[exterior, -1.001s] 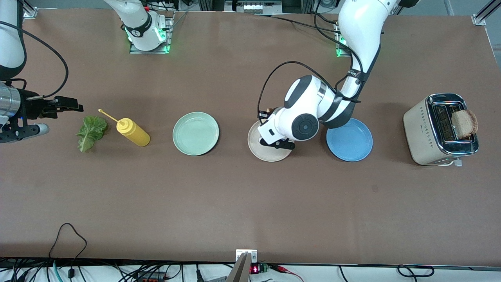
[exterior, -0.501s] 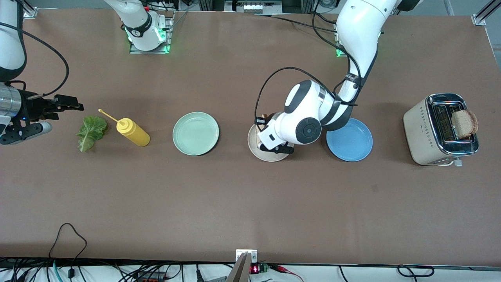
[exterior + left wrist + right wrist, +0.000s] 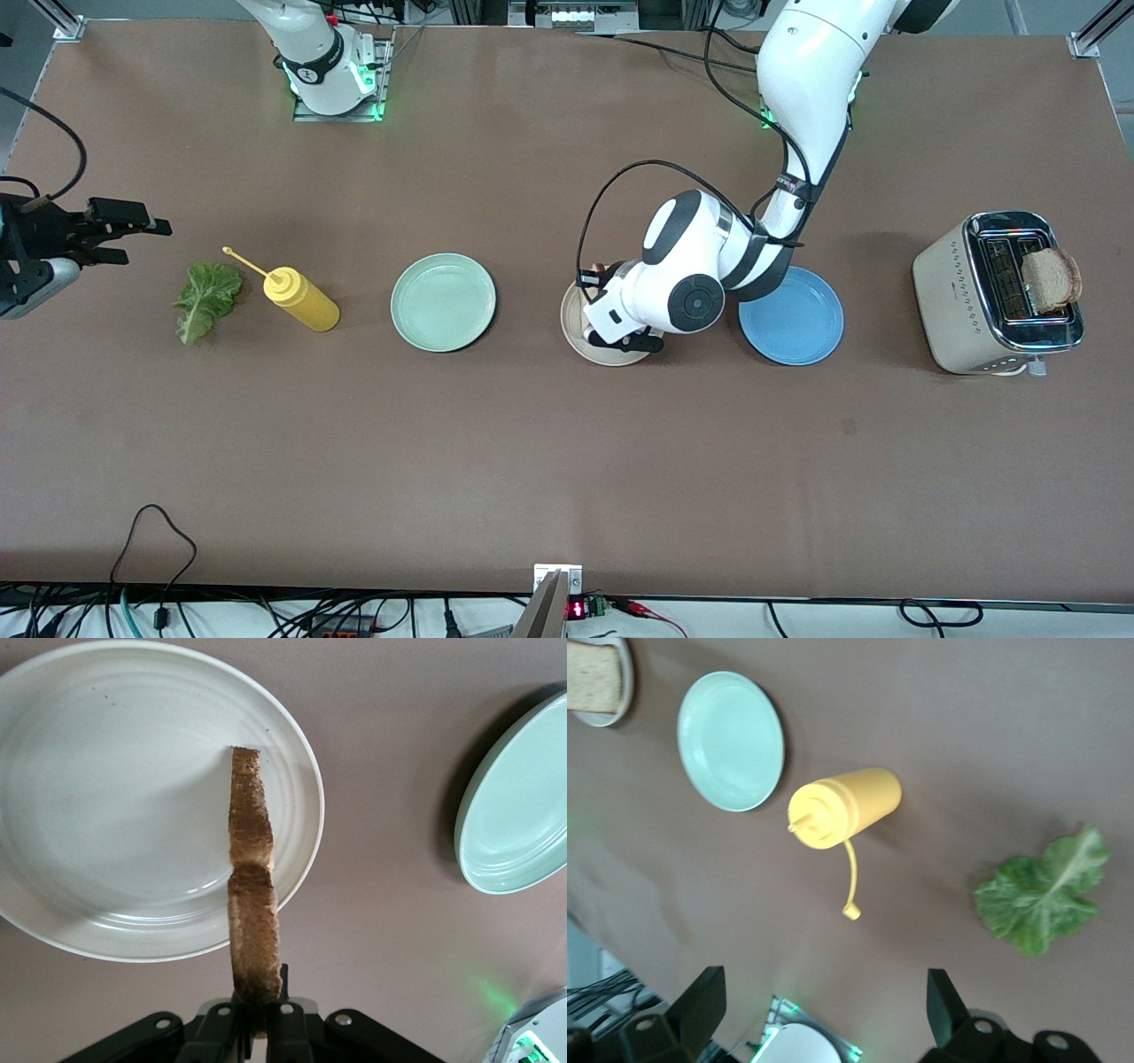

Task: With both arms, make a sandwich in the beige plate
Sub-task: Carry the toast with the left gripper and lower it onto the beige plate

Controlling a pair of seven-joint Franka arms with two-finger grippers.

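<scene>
Since a second ago the left arm has lowered its wrist over the beige plate, and the right gripper has drawn back toward the right arm's end of the table, its arm now mostly out of frame.

Front view: the left gripper sits over the beige plate, hidden mostly by its own white wrist, with a sliver of toast showing at the plate's rim. The mint green plate lies beside the beige plate toward the right arm's end, then the yellow squeeze bottle on its side and the lettuce leaf. The blue plate lies on the beige plate's other flank, partly under the left arm. A toaster stands at the left arm's end with a second slice of toast sticking up from a slot.

Left wrist view: the jaws are clamped on the toast, held on edge over the beige plate; the mint green plate lies nearby.

Right wrist view: the right gripper's fingers stand wide apart, holding nothing, above bare table near the bottle and the lettuce leaf; the mint green plate lies past the bottle
</scene>
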